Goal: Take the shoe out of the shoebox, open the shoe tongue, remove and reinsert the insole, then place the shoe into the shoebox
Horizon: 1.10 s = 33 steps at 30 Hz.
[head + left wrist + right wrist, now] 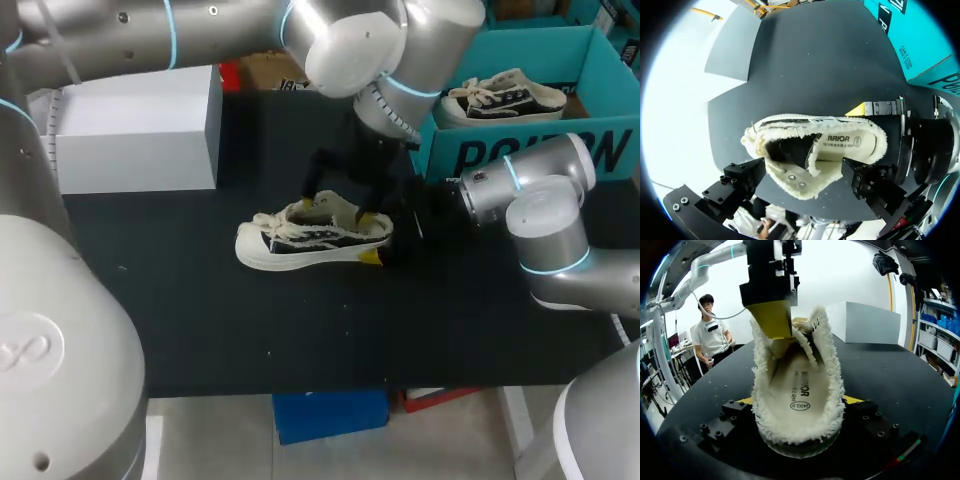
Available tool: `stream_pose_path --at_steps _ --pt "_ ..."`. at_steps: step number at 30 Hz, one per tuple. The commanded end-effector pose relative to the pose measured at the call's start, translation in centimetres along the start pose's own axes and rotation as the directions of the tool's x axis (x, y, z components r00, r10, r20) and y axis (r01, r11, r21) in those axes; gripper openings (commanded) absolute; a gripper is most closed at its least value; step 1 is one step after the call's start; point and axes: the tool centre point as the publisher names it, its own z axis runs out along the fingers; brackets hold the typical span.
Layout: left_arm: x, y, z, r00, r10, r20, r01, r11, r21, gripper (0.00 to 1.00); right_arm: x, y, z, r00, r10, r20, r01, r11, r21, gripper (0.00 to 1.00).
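Head view shows me the big black table (200,320) first. My left arm (150,35) comes in over the back of it, and my right arm (545,215) comes in low from the side. A white box (140,130) sits at the back on the left. The blue-green shoebox (530,150) sits at the back on the right, open on top, with another shoe (500,100) lying inside it. The shoe (290,245) I am working on is out of the shoebox. It stands on its sole in the middle of the table, near the front of the shoebox but not touching it, with its toe pointing away from my right arm. My left claw (335,208) hangs right over the shoe and is opened wide, one side nearer the laces and one nearer the heel. In the right wrist view, one yellow finger (771,317) of that claw hangs above the opening of the shoe. I cannot see either finger touching, so I call this claw wide and not holding. My right claw (800,402) is at the heel. Its two yellow tips (852,400) press the heel from both sides, so it is holding the shoe. The insole (845,145) lies flat inside the shoe, and I can see it through the opening.
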Motion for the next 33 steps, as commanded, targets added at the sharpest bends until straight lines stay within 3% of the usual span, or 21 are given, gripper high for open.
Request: stream_pose_path --at_steps 1,11,12,14,33 --pt "1.6 -0.6 1.5 0.997 0.002 0.075 -0.001 1.000 -0.013 1.00 -0.2 -0.2 0.4 1.000 0.002 -0.001 -0.002 1.000 0.002 0.00" --pt "1.7 -0.9 3.6 0.991 0.002 0.137 0.001 1.000 -0.026 1.00 -0.2 -0.2 0.4 1.000 0.002 -0.001 -0.002 1.000 0.002 0.00" --pt "1.6 -1.0 3.7 0.990 0.001 0.141 0.003 1.000 -0.029 0.74 -0.2 -0.2 0.4 1.000 0.002 -0.001 -0.002 1.000 0.002 0.00" --pt "1.4 -1.1 3.9 0.990 -0.001 0.144 0.006 0.999 -0.031 0.00 -0.2 -0.2 0.4 1.000 0.002 -0.001 -0.002 1.000 0.002 0.00" --pt "-0.3 -1.2 3.8 0.990 -0.007 0.142 0.011 1.000 -0.023 0.00 -0.2 -0.2 0.4 1.000 0.002 -0.001 -0.002 1.000 0.002 0.00"
